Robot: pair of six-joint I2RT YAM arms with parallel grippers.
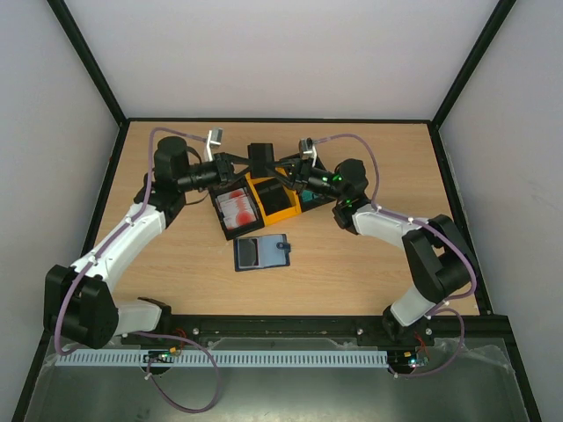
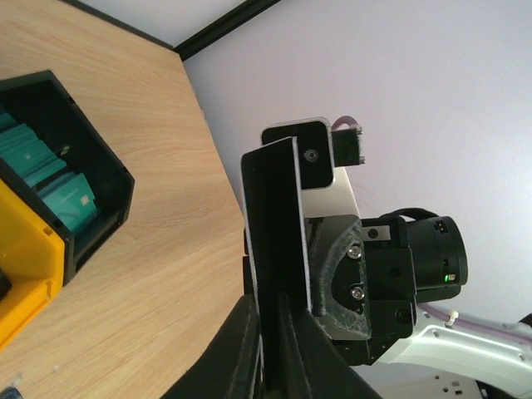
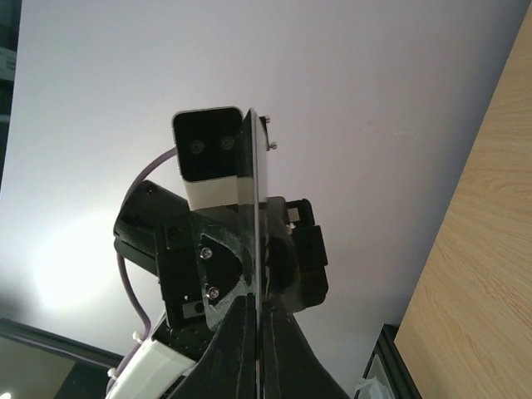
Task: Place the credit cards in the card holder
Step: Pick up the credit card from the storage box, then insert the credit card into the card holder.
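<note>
Both pinch one black card (image 2: 278, 241): left hand (image 2: 268, 337), right hand (image 3: 258, 324); I'd release one only once the other holds firm.

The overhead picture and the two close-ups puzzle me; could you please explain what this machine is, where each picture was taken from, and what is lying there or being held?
The machine is two robot arms bolted at the near edge of a wooden table. The overhead view looks down from above and behind them; the other two come from a camera on each wrist, showing that arm's own fingers. On the table lie an open card holder and three bins: a black bin of white and red cards, a yellow bin, and a second black bin of teal cards. Above the bins, the left gripper and right gripper are each shut on an opposite end of one black card, held in the air.
</note>
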